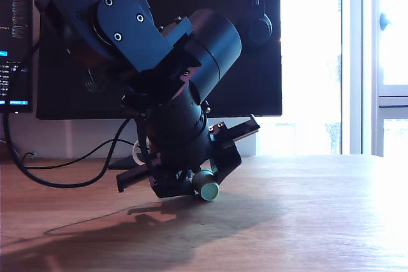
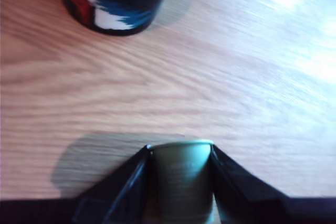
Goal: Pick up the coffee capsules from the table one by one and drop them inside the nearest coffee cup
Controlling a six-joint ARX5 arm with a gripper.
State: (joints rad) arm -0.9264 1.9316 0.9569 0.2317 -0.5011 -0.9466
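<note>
Wrist view, nearest first: black two-fingered gripper (image 2: 181, 182) with jaws narrowed onto a pale mint-green tapered coffee capsule (image 2: 181, 174), one dark finger (image 2: 123, 187) pressed to each side of the pod, flared rim pointing away from the camera. Capsule shadow cast on the wide light-brown wooden table (image 2: 220, 77) with visible grain, just beneath and to one side of the fingers. Farther off, well apart from the held capsule, lower part of a dark maroon coffee mug (image 2: 115, 1) bearing a red, white and teal picture, standing upright on the wood; rim and inside out of frame. Strong glare across the far table surface.

Exterior view: bare tabletop (image 1: 306, 221) in the foreground, with the arm's shadow spread toward the exterior view's left. Behind it, black ARX5 arm (image 1: 159, 62) bent steeply downward, gripper (image 1: 203, 186) low over the table, green capsule (image 1: 208, 190) clamped at its tip with round end face turned toward the camera, apparently just clear of the wood. Dark cables (image 1: 57, 170) trailing behind the arm at the exterior view's left. Farthest back, large dark monitor (image 1: 255, 62), second screen with text (image 1: 14, 36) at the left edge, bright window (image 1: 357, 55) at the right.
</note>
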